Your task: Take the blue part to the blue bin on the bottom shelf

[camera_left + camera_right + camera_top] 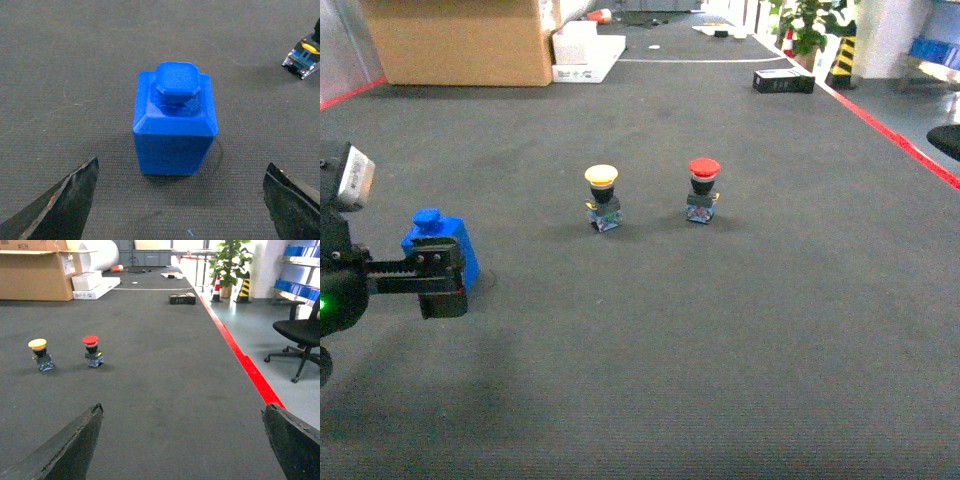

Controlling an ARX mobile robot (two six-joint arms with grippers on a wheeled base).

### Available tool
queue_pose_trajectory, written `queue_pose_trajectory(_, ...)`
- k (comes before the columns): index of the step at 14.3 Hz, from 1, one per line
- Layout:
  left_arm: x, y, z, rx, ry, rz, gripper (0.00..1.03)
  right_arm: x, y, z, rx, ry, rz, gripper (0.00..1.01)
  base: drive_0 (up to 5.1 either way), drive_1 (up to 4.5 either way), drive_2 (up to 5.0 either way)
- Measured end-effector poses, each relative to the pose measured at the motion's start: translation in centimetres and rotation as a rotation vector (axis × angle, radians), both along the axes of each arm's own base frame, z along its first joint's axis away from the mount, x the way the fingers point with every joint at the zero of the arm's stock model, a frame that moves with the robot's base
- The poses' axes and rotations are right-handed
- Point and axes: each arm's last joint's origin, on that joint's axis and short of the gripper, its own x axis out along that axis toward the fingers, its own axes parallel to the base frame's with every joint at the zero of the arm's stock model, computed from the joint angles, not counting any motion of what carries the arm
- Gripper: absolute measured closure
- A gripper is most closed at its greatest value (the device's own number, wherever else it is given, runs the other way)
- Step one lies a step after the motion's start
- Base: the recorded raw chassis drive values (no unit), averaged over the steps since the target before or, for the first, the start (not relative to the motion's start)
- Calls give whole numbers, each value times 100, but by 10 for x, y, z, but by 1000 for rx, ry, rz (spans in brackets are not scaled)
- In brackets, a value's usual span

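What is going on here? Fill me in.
The robot's left hand is lined up on a blue plastic block with a knob on top, which stands on the dark carpet. Its fingers are spread on either side, not touching the block yet. The right hand is open over bare carpet. A yellow-capped push button and a red-capped push button stand untouched. Blue bins on a shelf are in view in the background.

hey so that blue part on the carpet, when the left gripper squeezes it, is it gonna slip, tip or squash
The blue part looks like rigid printed plastic, so it probably won't squash. Its flat, boxy sides should give the open left gripper a firm hold, though the finely ridged surface may be a little slick. It sits upright on a broad base on the carpet, so tipping seems unlikely unless it's nudged near its knob.
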Motion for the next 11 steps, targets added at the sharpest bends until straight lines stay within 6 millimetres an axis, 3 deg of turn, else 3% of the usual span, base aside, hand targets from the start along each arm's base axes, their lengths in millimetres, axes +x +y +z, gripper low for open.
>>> queue_pose_trajectory(6, 59, 5, -29, 12, 47, -16, 5, 0, 0, 0, 0, 0, 0, 3, 0, 0, 0)
queue_pose_trajectory(9, 78, 9, -32, 12, 28, -23, 34, 0, 0, 0, 0, 0, 0, 3, 0, 0, 0)
queue_pose_trajectory(11, 80, 9, -33, 6, 41, -26, 56, 0, 0, 0, 0, 0, 0, 3, 0, 0, 0)
